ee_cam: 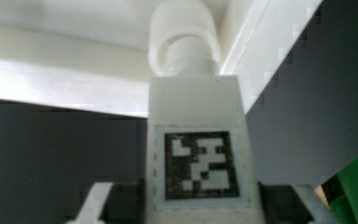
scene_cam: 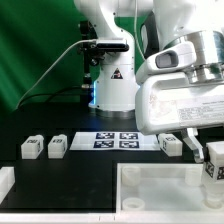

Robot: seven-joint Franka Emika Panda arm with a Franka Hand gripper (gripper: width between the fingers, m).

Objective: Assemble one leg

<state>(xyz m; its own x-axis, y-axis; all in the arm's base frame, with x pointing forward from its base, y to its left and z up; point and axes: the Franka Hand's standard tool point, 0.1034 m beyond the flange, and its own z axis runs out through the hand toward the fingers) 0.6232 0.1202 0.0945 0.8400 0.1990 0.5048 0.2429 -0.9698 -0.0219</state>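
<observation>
Wrist view gives you the best read: the fingers (ee_cam: 99, 205) are clamped on the leg (ee_cam: 197, 120), one pad on each side of its tagged face, with its rounded end farthest from the camera. In the exterior view that leg (scene_cam: 213, 162) hangs at the exterior view's right, over the near right corner of the large white square top (scene_cam: 150, 190). Three spare legs (scene_cam: 57, 146) sit on the table (scene_cam: 80, 170) near the marker board (scene_cam: 115, 140).

I judge the step in hand to be seating this leg in that corner's recess. To do it well, hold the leg upright and line its end up squarely over the recess before you lower. Then descend slowly so it does not catch the rim. You cannot tell from these views whether it already touches the top. Grip firmly until the leg is seated; letting go early may let it tip.
</observation>
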